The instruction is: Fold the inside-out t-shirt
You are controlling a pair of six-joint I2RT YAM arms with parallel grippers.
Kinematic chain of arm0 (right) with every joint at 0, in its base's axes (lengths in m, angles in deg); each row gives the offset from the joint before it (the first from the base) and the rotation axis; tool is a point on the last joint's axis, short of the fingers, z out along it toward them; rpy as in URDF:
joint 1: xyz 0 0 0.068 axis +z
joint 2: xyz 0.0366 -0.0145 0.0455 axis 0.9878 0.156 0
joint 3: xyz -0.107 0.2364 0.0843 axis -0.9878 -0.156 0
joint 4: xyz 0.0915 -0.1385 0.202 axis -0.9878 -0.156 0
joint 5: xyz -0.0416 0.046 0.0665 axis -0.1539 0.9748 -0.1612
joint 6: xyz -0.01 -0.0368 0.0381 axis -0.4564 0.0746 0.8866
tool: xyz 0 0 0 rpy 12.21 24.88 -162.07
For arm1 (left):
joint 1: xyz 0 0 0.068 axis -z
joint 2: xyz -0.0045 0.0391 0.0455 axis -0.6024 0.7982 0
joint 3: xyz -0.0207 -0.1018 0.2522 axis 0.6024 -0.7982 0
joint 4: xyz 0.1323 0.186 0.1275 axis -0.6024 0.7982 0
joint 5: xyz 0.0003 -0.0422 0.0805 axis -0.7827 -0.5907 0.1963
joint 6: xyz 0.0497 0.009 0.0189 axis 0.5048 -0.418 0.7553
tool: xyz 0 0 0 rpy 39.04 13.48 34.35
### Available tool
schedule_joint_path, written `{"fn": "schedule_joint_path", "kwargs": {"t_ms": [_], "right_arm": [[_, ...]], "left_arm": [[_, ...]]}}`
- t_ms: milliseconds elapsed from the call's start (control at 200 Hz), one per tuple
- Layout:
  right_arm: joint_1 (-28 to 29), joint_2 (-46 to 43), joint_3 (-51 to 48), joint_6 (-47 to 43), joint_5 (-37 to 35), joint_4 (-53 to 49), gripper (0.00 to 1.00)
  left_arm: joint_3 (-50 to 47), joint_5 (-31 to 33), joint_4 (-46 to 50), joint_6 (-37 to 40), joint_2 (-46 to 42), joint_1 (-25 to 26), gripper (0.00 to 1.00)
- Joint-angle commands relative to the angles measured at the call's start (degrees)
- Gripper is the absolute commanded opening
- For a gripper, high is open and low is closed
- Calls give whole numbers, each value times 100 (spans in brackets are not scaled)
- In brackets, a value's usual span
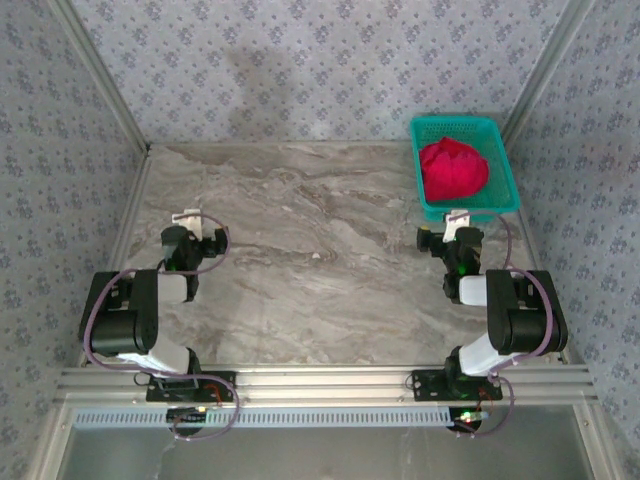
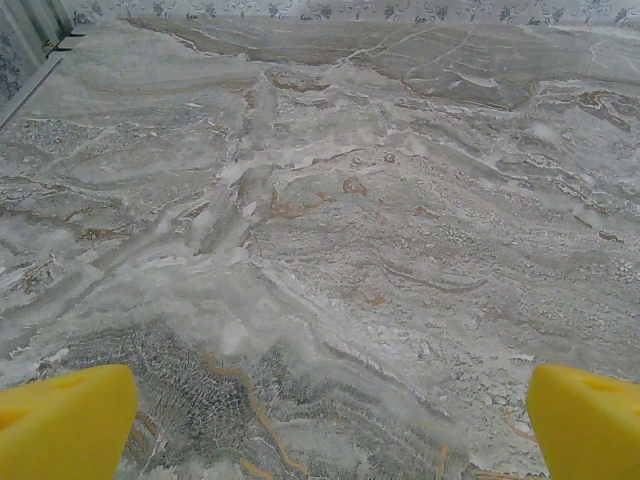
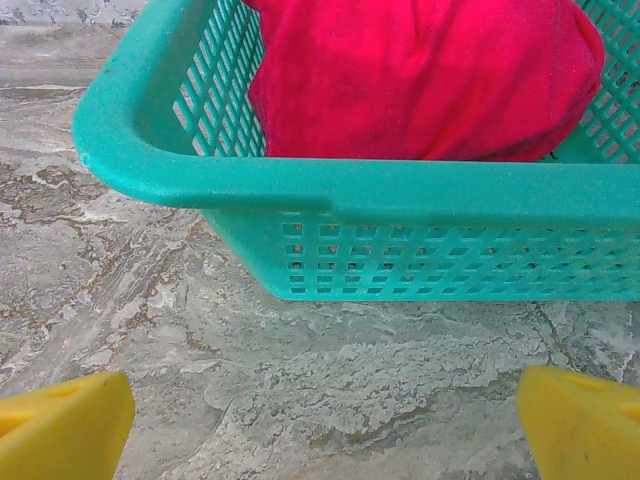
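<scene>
Left gripper point(image 1: 193, 222): stands spread wide, w/ nothing between the jaws. In left wrist view, shows yellow fingertips point(image 2: 65, 425) at both bottom corners, far from each other, above the grey marble-pattern table point(image 2: 330, 220). Hangs over left part of table, well apart from basket and shirt. Sits at end of an arm folded low, w/ base at near edge.

Right gripper point(image 1: 455, 225): spread wide as well, pinches nothing. Points fwd at near wall of the teal mesh basket point(image 1: 466, 122), close in front of it. In right wrist view, shows its own yellow tips at the bottom corners, w/ a strip of table btw. them and the basket wall, so not touching.

Inside-out t-shirt point(image 1: 452, 168): lies in the basket, bunched into a bright red heap, approx. in the middle. Rises above the near rim in right wrist view. Not yet folded, not touched by either gripper.

Basket: stands upright on far right corner of table, opening up, close to the metal post of the right wall.

Around: walls point(image 1: 300, 70) w/ pale flower-pattern paper on three sides. Aluminium rail point(image 1: 320, 382) along near edge, carrying both arm bases, w/ cables looping at each base.
</scene>
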Motion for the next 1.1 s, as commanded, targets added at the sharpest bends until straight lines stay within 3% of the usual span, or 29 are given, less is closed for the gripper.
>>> {"fn": "schedule_joint_path", "kwargs": {"t_ms": [0, 135, 195, 285, 360, 430, 475, 520, 555, 710, 944, 1014, 1094], "right_arm": [[15, 27, 70, 61, -27, -21, 100], [284, -725, -5, -42, -638, -484, 100], [517, -1399, 250, 76, -1173, -1507, 100], [710, -2035, 970, 1129, -1732, -3029, 100], [698, -2034, 1895, 1949, -1783, -4275, 100], [655, -1724, 2700, 3917, -2227, -5646, 100], [504, -1447, 3136, 4831, -1824, -6208, 100], [279, -1139, 3371, 4583, -905, -5757, 100], [272, -869, 3630, 4475, -645, -5615, 100], [380, 484, 5143, 4518, -1103, -5965, 100], [216, 2549, 7306, 5517, -1320, -7460, 96], [154, 2977, 7622, 5812, -1198, -7495, 92], [74, 3497, 8060, 5904, -863, -7588, 88]], "left_arm": [[114, 19, 17, 47, 38, -26, 100], [231, -118, 569, 267, -390, 108, 100], [568, 70, 1802, 129, -905, 195, 100], [1203, 88, 3441, -418, -1375, 224, 100], [1500, 114, 4123, -888, -1545, 226, 100], [1555, 123, 4288, -983, -1625, 223, 100], [1527, 122, 4298, -1000, -1669, 227, 100], [1474, 133, 4280, -1086, -1705, 219, 100], [1417, 130, 4239, -1129, -1727, 219, 100], [1282, 292, 4126, -1340, -1820, 209, 100], [1013, 357, 3807, -1567, -2006, 201, 100], [969, 792, 3874, -1795, -2023, 203, 100], [1019, 2096, 4401, -2548, -1991, 201, 100]]}}
